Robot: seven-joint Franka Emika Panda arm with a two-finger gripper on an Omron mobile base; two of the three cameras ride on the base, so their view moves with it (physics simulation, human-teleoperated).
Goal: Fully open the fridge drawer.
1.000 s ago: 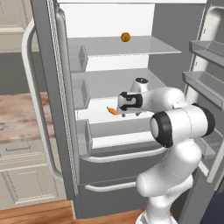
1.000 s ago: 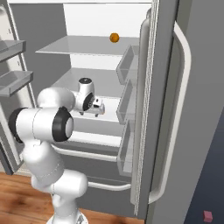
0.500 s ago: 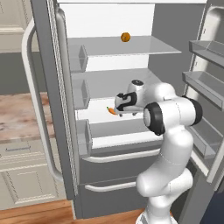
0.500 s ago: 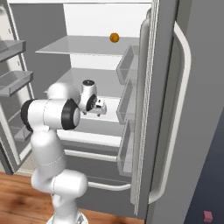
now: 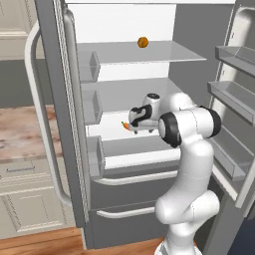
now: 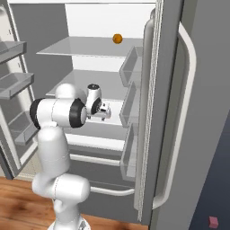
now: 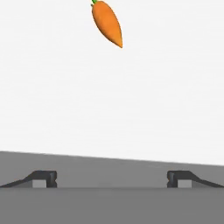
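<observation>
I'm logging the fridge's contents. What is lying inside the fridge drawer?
A carrot lies on the white floor of the fridge drawer. In the base views the arm and end effector cover part of that floor.

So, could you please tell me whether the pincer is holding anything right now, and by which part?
Nothing is held: the pincer is open, fingertips apart over the fridge drawer, the carrot lying beyond them.

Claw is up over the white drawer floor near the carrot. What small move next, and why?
Probably lower the claw toward the fridge drawer's bar handle. The fingers are spread with nothing between them, the claw hangs above the white floor by the carrot, and the handle below is untouched.
</observation>
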